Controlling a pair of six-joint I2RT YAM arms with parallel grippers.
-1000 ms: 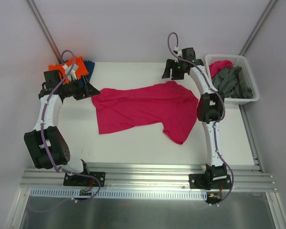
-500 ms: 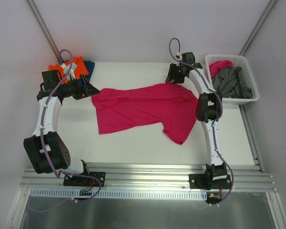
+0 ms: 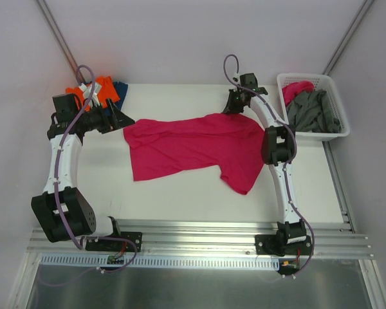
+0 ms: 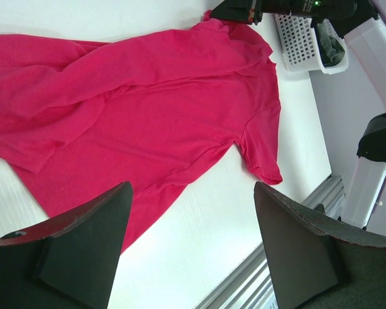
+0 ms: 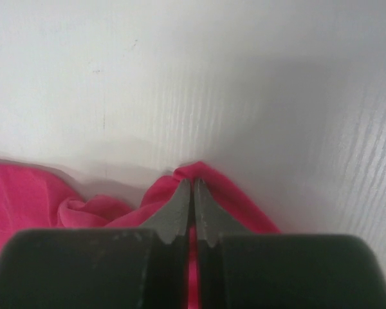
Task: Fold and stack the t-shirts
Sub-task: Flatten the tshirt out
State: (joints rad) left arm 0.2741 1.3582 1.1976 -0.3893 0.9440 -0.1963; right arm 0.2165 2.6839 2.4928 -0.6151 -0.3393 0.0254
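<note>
Magenta t-shirt [image 3: 193, 145] on white table [image 3: 180, 193], right fingers [image 5: 177, 212] pinching its edge

Shows white table [image 3: 180, 199] with magenta-pink t-shirt [image 3: 193, 145] spread wrinkled across its middle, one sleeve hanging toward the near edge. Locates left gripper [image 3: 123, 120], jaws apart, just beside the shirt's left edge. Locates right gripper [image 3: 233, 108], closed, at the shirt's far edge. Shows orange t-shirt [image 3: 104, 87] and dark blue t-shirt [image 3: 120, 90] touching at the far-left corner, partly behind the left arm. Shows grey t-shirts [image 3: 315, 109] and pink cloth [image 3: 297, 89] inside white lattice basket [image 3: 338, 133] at far right.
</note>
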